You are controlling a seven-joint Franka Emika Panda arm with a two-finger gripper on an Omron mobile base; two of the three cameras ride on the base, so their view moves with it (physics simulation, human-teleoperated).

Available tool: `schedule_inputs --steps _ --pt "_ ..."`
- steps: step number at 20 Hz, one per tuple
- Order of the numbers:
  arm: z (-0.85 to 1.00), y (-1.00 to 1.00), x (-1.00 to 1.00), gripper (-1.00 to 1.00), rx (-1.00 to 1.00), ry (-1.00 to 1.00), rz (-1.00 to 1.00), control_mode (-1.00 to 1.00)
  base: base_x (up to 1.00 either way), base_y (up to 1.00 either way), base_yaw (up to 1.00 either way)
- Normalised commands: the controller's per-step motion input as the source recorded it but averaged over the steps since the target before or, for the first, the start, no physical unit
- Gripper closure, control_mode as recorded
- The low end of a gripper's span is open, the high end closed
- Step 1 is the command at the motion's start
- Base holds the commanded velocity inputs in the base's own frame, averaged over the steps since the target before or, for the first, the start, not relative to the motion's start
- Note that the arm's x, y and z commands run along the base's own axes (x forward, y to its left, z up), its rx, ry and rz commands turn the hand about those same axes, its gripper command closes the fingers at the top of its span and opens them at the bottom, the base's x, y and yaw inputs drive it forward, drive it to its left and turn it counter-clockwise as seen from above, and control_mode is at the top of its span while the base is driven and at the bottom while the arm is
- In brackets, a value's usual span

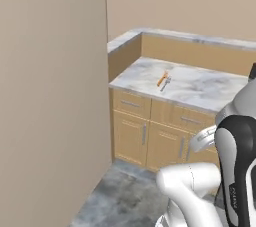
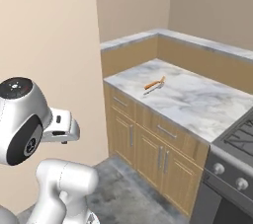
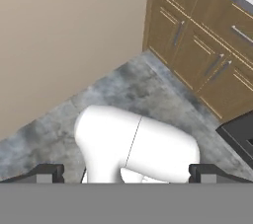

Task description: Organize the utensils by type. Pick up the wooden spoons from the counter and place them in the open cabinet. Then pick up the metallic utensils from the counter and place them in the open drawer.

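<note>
- The gripper (image 3: pixel 126 172) was seen with its fingers spread wide, nothing between them, aimed down at the grey floor (image 3: pixel 123 90).
- Farther off, a wooden spoon (image 2: pixel 154 83) and a slim metallic utensil (image 2: pixel 153 88) (lying just beside each other) were seen on the counter (image 2: pixel 197 100).

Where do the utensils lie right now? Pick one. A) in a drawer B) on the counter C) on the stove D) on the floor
B: the utensils lie side by side on the counter, well apart from the stove, and the drawers below are shut.
</note>
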Motion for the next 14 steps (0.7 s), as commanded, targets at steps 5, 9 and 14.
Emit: schedule_inputs --steps 5,9,14 --pt "0.0 0.0 0.0 -1.0 0.0 0.0 0.0 1.0 0.79 0.14 -0.36" --pt "0.0 0.0 0.0 -1.0 0.0 0.0 0.0 1.0 0.71 0.12 -0.34" --pt "0.0 0.0 0.0 -1.0 0.0 0.0 0.0 1.0 0.66 0.07 -0.33"
